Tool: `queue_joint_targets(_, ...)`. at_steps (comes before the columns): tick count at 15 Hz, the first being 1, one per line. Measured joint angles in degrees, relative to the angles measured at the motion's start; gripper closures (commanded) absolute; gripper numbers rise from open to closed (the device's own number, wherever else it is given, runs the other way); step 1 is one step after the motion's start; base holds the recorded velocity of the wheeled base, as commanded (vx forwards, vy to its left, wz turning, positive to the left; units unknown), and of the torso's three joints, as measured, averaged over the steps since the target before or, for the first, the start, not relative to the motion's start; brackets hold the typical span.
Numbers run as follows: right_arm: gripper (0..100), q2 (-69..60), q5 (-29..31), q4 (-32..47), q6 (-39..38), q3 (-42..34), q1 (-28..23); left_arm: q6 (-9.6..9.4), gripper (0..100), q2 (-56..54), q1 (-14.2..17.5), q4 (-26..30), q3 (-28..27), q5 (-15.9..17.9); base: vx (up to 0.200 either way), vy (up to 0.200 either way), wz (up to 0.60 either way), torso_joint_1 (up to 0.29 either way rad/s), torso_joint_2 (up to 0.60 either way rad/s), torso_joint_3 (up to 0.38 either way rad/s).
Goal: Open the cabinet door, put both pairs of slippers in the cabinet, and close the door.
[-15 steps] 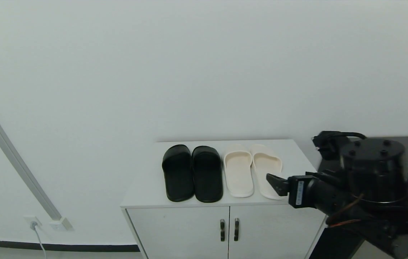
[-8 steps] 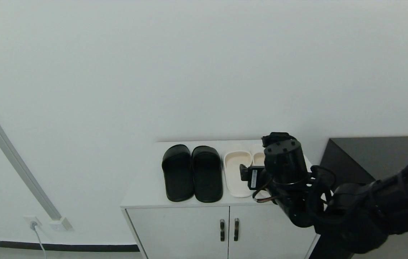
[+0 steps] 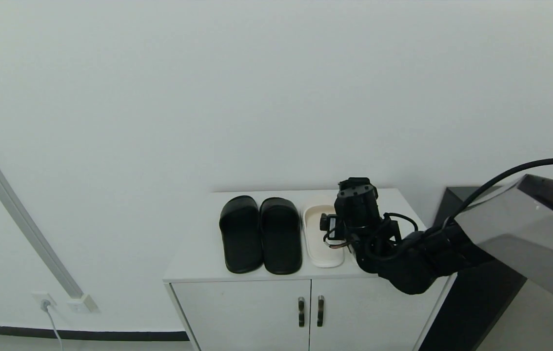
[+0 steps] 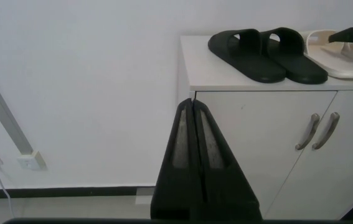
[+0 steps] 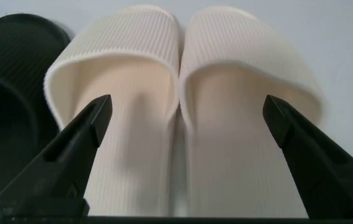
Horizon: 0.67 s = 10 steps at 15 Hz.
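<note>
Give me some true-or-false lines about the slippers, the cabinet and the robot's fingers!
1. The black slippers and the white slippers sit on top of the cabinet. True.
2. The cabinet doors are open. False: both are shut.
3. The right gripper has its fingers open, one on each side of the white pair. True.
4. The left gripper holds a slipper. False: its fingers are shut on nothing, away from the slippers.

The right arm (image 3: 403, 265) blocks nearly all of the outer cream slipper (image 5: 244, 112) in the head view — the inner cream slipper (image 3: 319, 246) partly covered. The cabinet doors (image 3: 242, 312) run off its lower edge; a black slipper (image 5: 8, 93) is cropped in the right wrist view.
</note>
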State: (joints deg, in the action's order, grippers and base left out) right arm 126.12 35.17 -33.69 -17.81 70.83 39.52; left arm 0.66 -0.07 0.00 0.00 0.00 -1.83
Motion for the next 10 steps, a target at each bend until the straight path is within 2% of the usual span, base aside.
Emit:
queue_joint_targets(7,0,6.9,-2.9,0.1,3.4,9.1,-3.5,0.0,100,0.0,-0.1,0.0,0.0,0.0,0.0,0.0,0.0,0.0,0.0,0.0)
queue_joint_targets(8,100,7.3,-2.9,0.1,3.9,9.6,-3.8,0.02,100,0.0,0.0,0.0,0.0,0.0,0.0,0.0,0.0,0.0,0.0,0.0)
queue_joint_targets(10,100,7.7,-2.9,0.1,4.2,10.0,-4.0,0.0,100,0.0,0.0,0.0,0.0,0.0,0.0,0.0,0.0,0.0,0.0,0.0)
